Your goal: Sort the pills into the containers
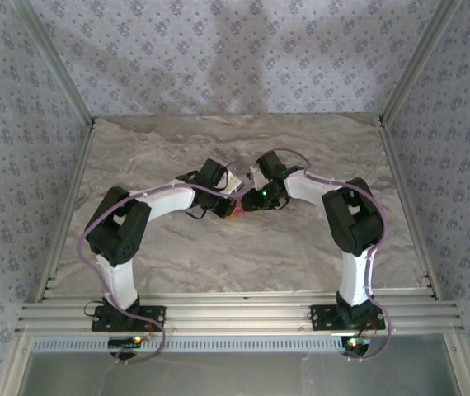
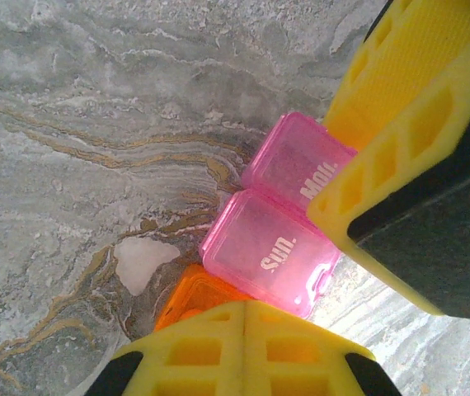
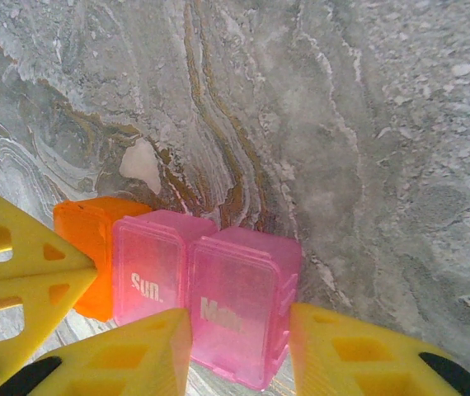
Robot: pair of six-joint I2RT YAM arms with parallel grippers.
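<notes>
Grey marbled worktop (image 1: 218, 256) sat between flower-papered walls (image 1: 218, 49). At its middle lay the containers (image 3: 202, 280), one orange and two pink boxes joined, lids closed, contents unclear. Right hand (image 3: 239, 326) pinched the "Mon." box; left hand (image 2: 244, 318), closed empty, met the orange end.

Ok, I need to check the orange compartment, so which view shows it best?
The right wrist view: the orange compartment shows its top and one side, beside the pink Sun compartment. The left wrist view catches a corner behind the left pincer; top external gives a tiny orange speck.
</notes>
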